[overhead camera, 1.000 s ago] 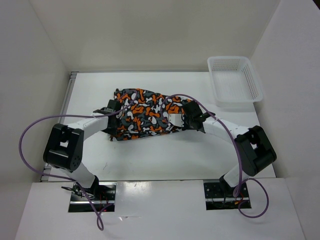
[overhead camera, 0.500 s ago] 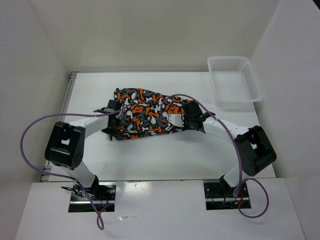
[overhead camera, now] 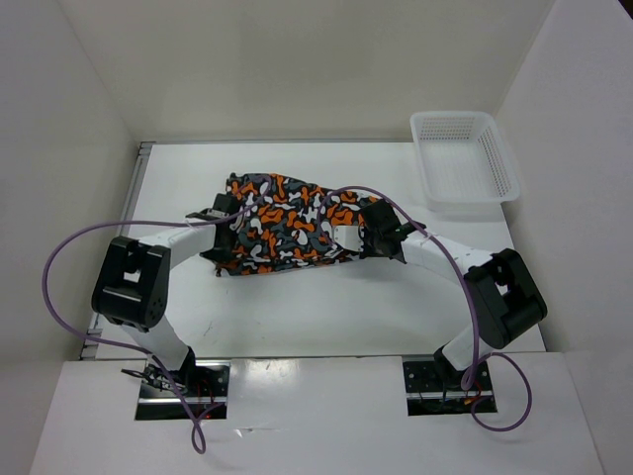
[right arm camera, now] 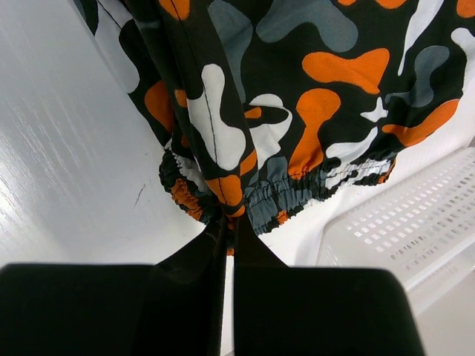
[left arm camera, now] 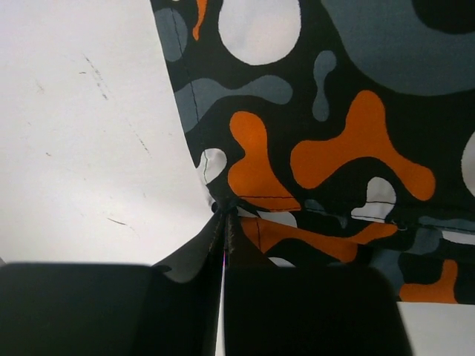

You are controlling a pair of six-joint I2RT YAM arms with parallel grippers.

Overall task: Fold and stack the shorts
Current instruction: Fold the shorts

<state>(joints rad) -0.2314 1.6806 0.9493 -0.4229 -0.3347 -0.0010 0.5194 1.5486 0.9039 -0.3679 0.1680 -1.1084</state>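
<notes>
The shorts [overhead camera: 287, 226], in an orange, white, black and grey blob print, are stretched between my two grippers above the middle of the table. My left gripper [overhead camera: 224, 220] is shut on their left hem corner; in the left wrist view the cloth [left arm camera: 319, 126] fans out from the pinched tips [left arm camera: 225, 211]. My right gripper [overhead camera: 374, 233] is shut on the elastic waistband at the right end; in the right wrist view the gathered band [right arm camera: 297, 189] hangs from the closed tips [right arm camera: 228, 222].
A white plastic lattice basket [overhead camera: 465, 158] stands at the back right of the table, and its rim shows in the right wrist view [right arm camera: 401, 230]. White walls enclose the white table [overhead camera: 297, 317]. Purple cables loop over both arms.
The left gripper has barely moved, and the left edge of the shorts is in about the same place. The right gripper has barely moved.
</notes>
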